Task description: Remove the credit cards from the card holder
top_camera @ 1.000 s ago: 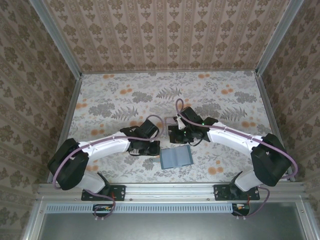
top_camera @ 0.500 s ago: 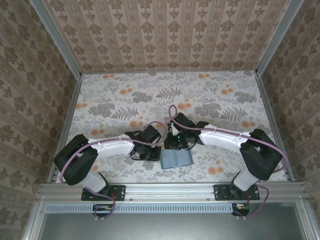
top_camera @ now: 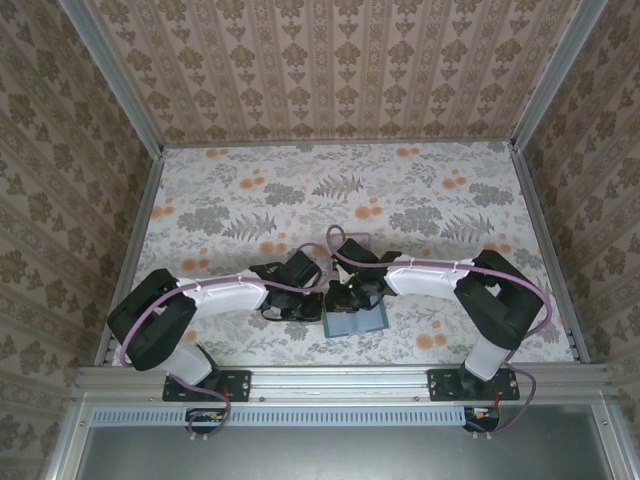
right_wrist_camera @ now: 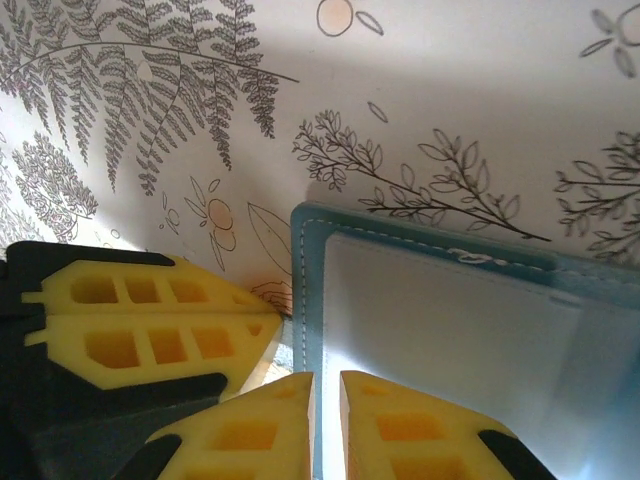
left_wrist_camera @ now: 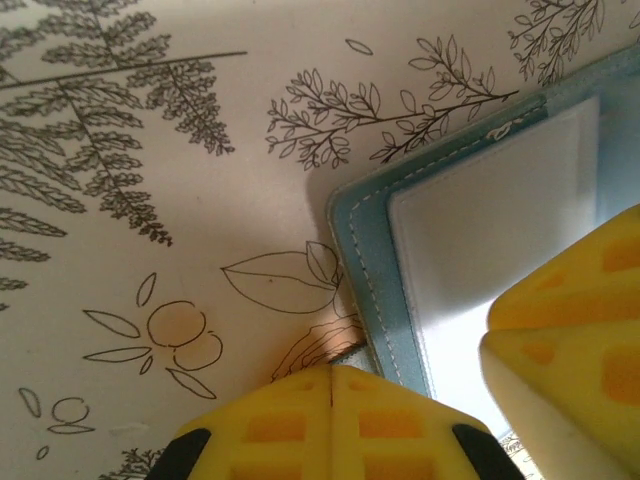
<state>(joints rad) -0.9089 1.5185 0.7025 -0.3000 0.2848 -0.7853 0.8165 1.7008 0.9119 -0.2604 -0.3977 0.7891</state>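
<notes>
The card holder [top_camera: 362, 322], a teal-blue wallet with pale grey-blue pocket faces, lies open and flat near the table's front edge. The credit cards are hidden; I see just the pale pocket face [right_wrist_camera: 450, 330]. My left gripper [top_camera: 312, 307] sits at the holder's left edge, its yellow fingers [right_wrist_camera: 150, 320] shut tip to tip [left_wrist_camera: 332, 375] right where the little side tab [left_wrist_camera: 352, 353] sticks out. My right gripper [top_camera: 346, 299] hovers over the holder's far-left corner. Its jaws [right_wrist_camera: 327, 385] stand a narrow slit apart above the seam between teal border [right_wrist_camera: 305, 290] and pocket face, with nothing clearly between them.
The holder lies on a flowered tablecloth [top_camera: 250, 200], walled by patterned panels on three sides. A faint clear box [top_camera: 361, 241] lies just beyond the right gripper. Both forearms converge low over the front middle of the table. The metal rail [top_camera: 340, 380] runs along the near edge.
The right gripper has swung left and toward the near edge, down onto the holder's far-left corner. The left gripper has shut fully and stays at the holder's left edge.
</notes>
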